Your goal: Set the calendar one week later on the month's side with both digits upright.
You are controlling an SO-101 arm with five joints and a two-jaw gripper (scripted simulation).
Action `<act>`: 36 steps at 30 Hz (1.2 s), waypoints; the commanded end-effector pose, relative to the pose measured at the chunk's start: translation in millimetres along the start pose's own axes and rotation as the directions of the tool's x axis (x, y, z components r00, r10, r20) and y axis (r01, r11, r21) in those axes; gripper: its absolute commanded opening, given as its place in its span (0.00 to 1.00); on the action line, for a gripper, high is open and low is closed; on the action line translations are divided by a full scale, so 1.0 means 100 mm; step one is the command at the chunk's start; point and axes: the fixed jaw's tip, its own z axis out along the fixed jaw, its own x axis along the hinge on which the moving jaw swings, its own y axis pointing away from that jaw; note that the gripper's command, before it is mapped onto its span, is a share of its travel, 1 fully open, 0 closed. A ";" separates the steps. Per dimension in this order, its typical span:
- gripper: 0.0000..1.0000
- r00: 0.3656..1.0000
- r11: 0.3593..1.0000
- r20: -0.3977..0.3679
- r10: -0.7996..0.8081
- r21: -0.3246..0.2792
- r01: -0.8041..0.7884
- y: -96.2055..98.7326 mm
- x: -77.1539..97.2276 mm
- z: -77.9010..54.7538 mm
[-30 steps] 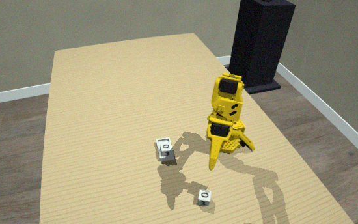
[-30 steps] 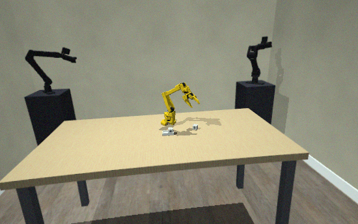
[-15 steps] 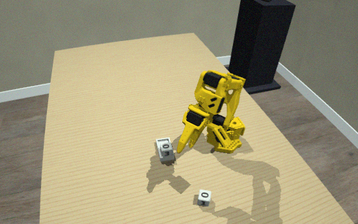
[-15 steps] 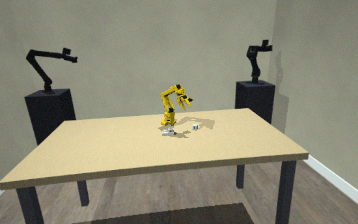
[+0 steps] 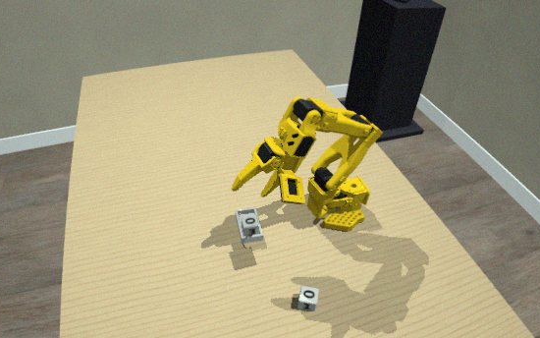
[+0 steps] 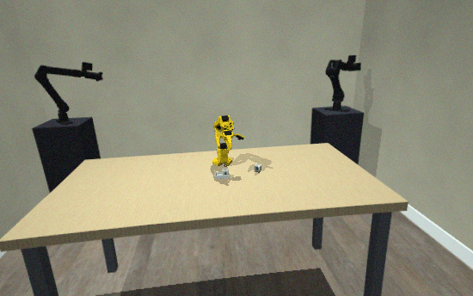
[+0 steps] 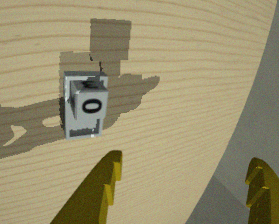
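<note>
The small grey-white tray lies on the table. One white cube is in it, with a black 0 on its top face; whether it sits fully flat on the floor is hard to tell. Bare tray floor shows beside it. The other white cube lies on the table away from the tray, also with a 0 on top and part of a dark mark on a side face. My gripper is open and empty, raised above the table near the tray.
The wooden table carries the arm's yellow base. The arm's shadow falls around the tray and the loose cube. Dark pedestals with black arms stand beyond the table.
</note>
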 end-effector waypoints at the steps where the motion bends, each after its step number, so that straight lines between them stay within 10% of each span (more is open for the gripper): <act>1: 0.35 0.994 0.994 -0.034 0.099 0.054 -0.097 -0.02 0.14 -0.03; 18: 0.35 0.985 0.987 -0.062 0.159 0.032 -0.158 0.02 0.23 0.01; 36: 0.35 0.982 0.913 -0.116 0.149 -0.364 -0.182 0.32 0.25 0.45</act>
